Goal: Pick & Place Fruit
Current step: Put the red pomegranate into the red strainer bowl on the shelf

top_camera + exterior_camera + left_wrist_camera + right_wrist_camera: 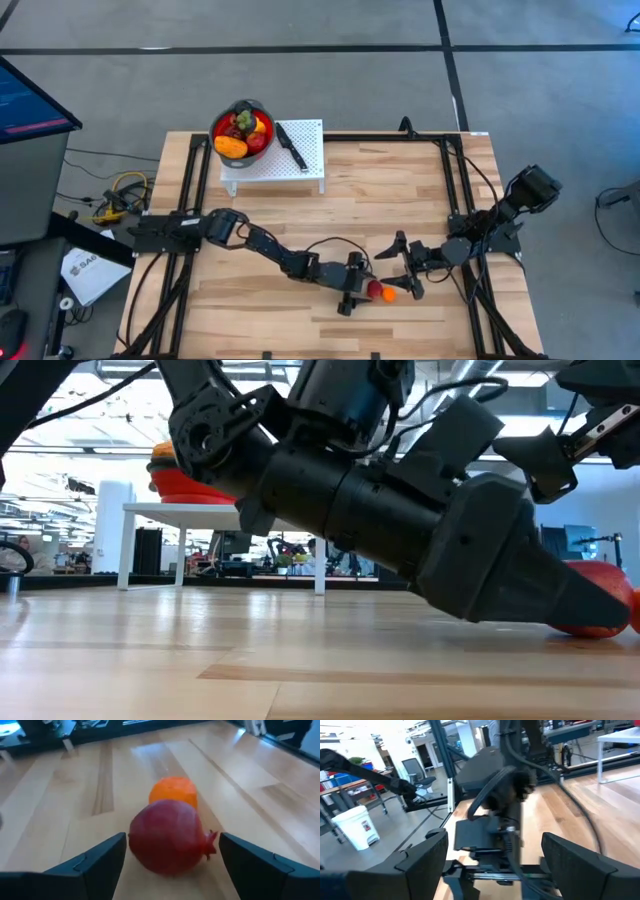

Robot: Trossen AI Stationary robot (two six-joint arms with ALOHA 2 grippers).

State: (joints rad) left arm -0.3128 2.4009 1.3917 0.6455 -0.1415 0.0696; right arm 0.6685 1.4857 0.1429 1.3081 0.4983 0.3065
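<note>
A dark red pomegranate [170, 837] lies on the wooden table, and an orange fruit [173, 792] lies just to the right of it, touching or nearly so. Both show in the high view near the table's front middle: the pomegranate [374, 290] and the orange fruit [389, 295]. My left gripper [362, 290] is open and low over the table, with one finger close on each side of the pomegranate. I see no touch. My right gripper [402, 266] is open and empty just beyond the two fruits, toward the right. The low view shows the pomegranate [600, 600] behind my left gripper.
A red bowl [243, 108] with several toy fruits stands on a small white stand [300, 165] at the table's far left. A black-handled knife [291, 146] lies beside the bowl. Black frame rails [455, 190] run along the table's sides. Bare wood lies between the stand and the arms.
</note>
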